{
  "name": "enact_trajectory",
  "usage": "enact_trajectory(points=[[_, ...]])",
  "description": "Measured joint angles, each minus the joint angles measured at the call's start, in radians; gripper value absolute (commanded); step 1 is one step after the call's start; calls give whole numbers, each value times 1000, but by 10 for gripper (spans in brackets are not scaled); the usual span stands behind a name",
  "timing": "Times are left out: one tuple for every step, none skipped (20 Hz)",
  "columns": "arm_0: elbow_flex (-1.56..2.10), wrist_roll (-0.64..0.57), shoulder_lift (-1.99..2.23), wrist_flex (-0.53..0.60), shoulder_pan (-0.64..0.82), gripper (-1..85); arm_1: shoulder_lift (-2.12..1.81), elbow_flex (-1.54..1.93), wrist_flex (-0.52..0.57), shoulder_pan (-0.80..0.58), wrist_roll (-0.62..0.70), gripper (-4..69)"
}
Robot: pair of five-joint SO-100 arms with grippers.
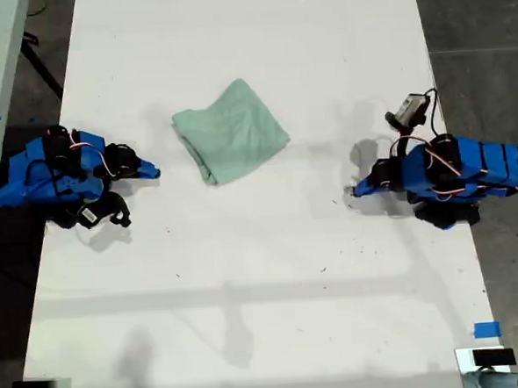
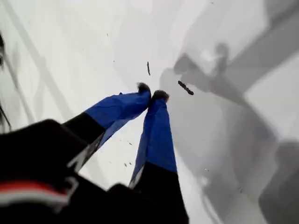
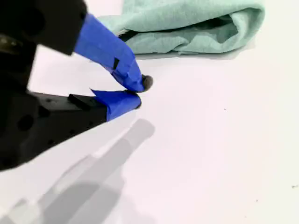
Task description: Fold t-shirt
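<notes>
T-shirt [image 1: 230,131] lay folded on table [image 1: 264,282], toward the far middle in exterior view. My second gripper [image 1: 155,172] sat near its exterior-view left; my first gripper [image 1: 354,191] well apart at right.

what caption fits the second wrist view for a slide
Folded mint-green t-shirt lying on the white table, my second end effector closed and empty just short of it.

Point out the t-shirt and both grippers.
t-shirt [image 1: 231,131]: exterior view, middle of the folded cloth.
my first gripper [image 2: 153,95]: first wrist view, between the touching tips.
my second gripper [image 3: 139,93]: second wrist view, between the closed tips.
</notes>
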State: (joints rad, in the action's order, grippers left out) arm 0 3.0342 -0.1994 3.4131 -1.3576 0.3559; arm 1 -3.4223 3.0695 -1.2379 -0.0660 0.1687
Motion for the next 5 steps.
enact_trajectory(points=[[0, 0, 0, 0, 0, 35, 0, 0, 2, 0, 178, 30], [0, 0, 0, 0, 0, 35, -5, 0, 0, 3, 316, 29], [0, 0, 0, 0, 0, 35, 8, 0, 0, 8, 370, 29], [0, 0, 0, 0, 0, 35, 3, 0, 0, 6, 390, 29], [0, 0, 0, 0, 0, 35, -2, 0, 0, 2, 399, 29]])
